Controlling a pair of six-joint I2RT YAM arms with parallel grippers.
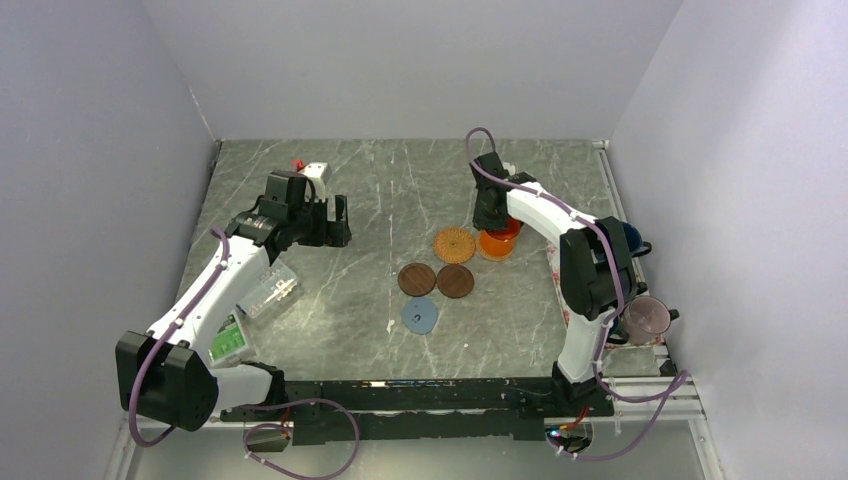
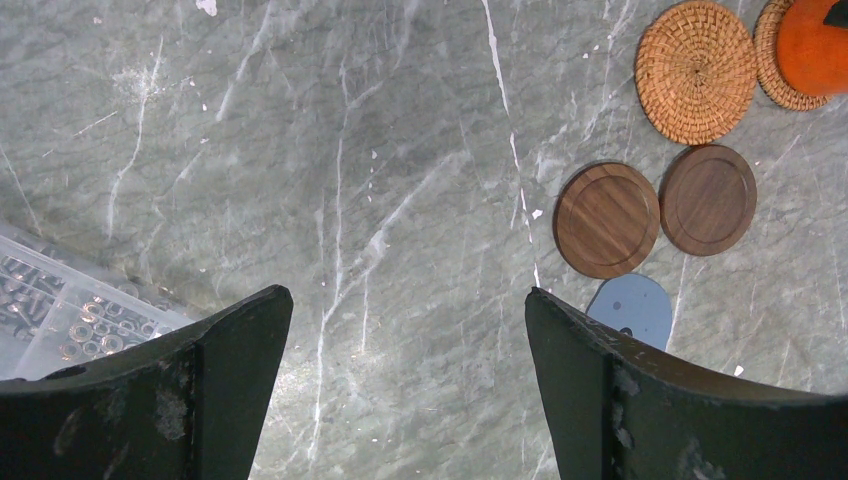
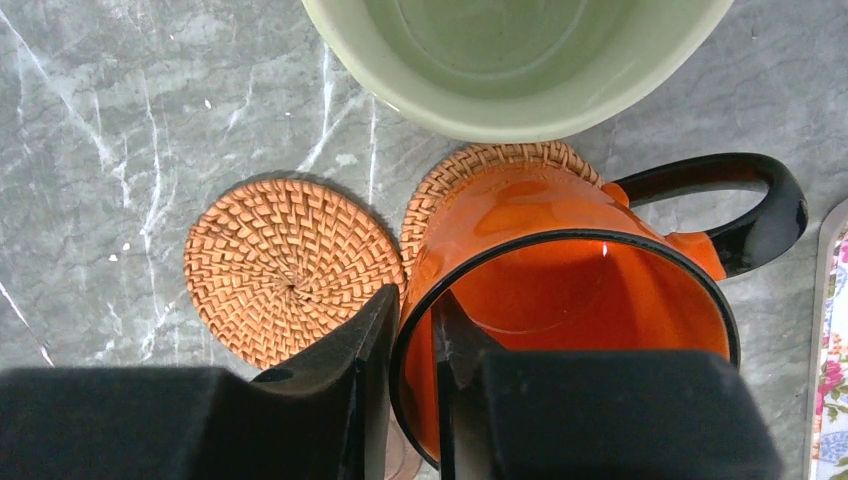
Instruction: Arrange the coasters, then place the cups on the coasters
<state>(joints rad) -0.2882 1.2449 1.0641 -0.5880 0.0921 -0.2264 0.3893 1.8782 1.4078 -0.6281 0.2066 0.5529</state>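
The orange cup [image 3: 560,250] with a black handle stands on a tan woven coaster [image 3: 500,165]. My right gripper [image 3: 415,310] straddles its near wall, one finger inside and one outside, slightly open. A second tan woven coaster [image 1: 454,244] lies just left of the cup [image 1: 497,243]. Two dark brown coasters [image 1: 416,279] [image 1: 455,281] and a blue-grey coaster [image 1: 420,317] lie nearer me. A pale green cup [image 3: 515,50] stands just beyond the orange one. My left gripper [image 2: 408,320] hangs open over bare table, left of the coasters [image 2: 607,219].
A clear plastic box [image 1: 268,290] of small parts lies under the left arm. A dark blue cup [image 1: 628,238] and a mauve cup [image 1: 647,317] stand at the right edge, behind the right arm. The floral tray's edge [image 3: 835,340] shows at the right.
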